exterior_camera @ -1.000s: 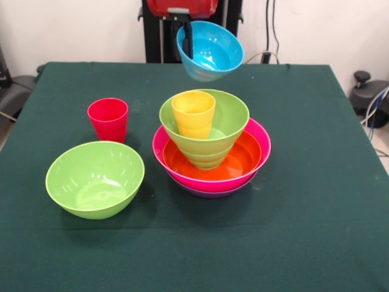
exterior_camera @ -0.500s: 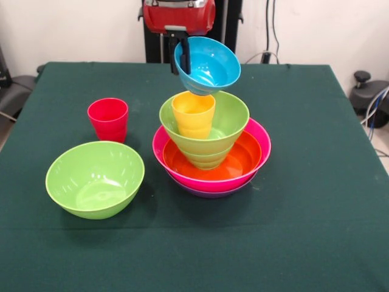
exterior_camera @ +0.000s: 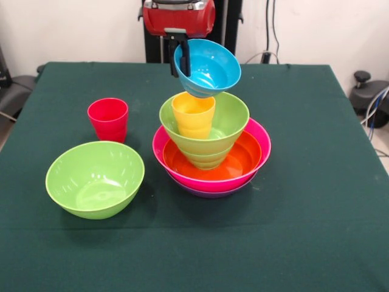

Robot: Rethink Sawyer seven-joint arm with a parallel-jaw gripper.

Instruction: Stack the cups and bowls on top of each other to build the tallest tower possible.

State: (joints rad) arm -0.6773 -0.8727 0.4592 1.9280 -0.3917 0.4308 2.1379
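Above the tower (exterior_camera: 209, 149), the gripper (exterior_camera: 180, 56) pinches the rim of the tilted sky blue bowl (exterior_camera: 208, 66), whose base sits just over the yellow cup (exterior_camera: 193, 114). That cup stands in 1 lime green bowl (exterior_camera: 228, 121) nested in orange, pink and purple bowls. At left stand the red cup (exterior_camera: 108, 119) and another lime green bowl (exterior_camera: 95, 179), apart.

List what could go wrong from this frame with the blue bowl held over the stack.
1. The blue bowl is pinched by its rim in the gripper and hangs tilted; released like this, it may land askew on the yellow cup and slide off.
2. The yellow cup is a narrow seat inside the green bowl; a nudge could tip it.
3. A falling bowl might strike the red cup.
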